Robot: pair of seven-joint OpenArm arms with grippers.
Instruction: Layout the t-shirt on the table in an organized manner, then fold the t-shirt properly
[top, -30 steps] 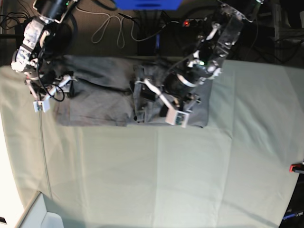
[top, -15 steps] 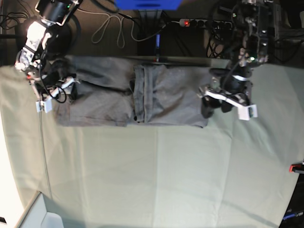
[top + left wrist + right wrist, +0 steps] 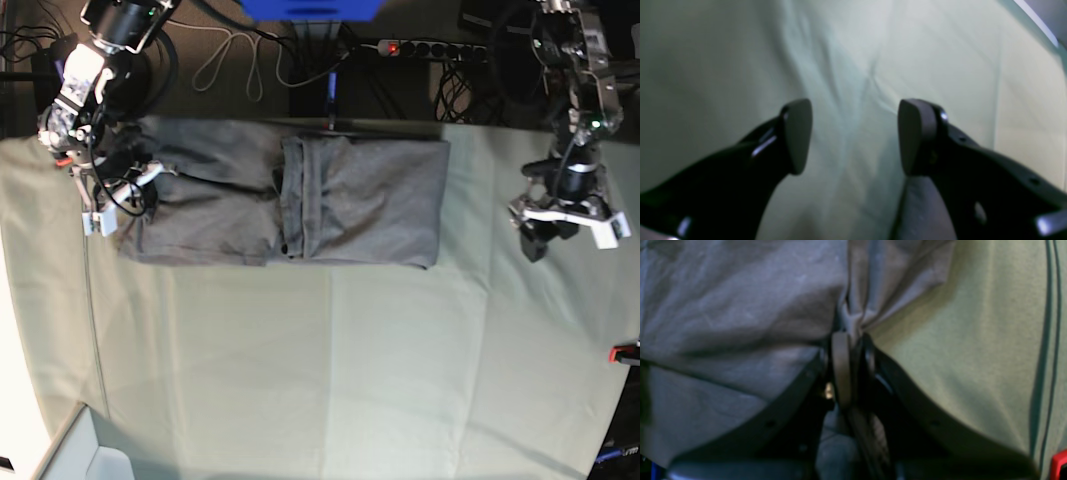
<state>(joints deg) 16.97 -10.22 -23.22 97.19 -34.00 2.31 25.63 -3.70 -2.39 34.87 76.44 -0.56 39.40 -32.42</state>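
- T-shirt [image 3: 300, 205] is laid as a dark grey band across the far half of the table [image 3: 330, 370], with one part folded over near its middle.
- At the left of the base view, the right gripper [image 3: 128, 195] is seen at the shirt's left end.
- In the right wrist view, its jaws are pressed narrow on a bunched pinch of the t-shirt [image 3: 740, 306], gathered into creases at the fingertips [image 3: 840, 366].
- A red clamp [image 3: 1059, 465] is noted at the table's edge.
- At the right, the left gripper [image 3: 560, 225] is held over bare table cloth [image 3: 857, 50], well apart from the shirt.
- Its fingers [image 3: 796, 133] are spread wide; nothing is held between them.
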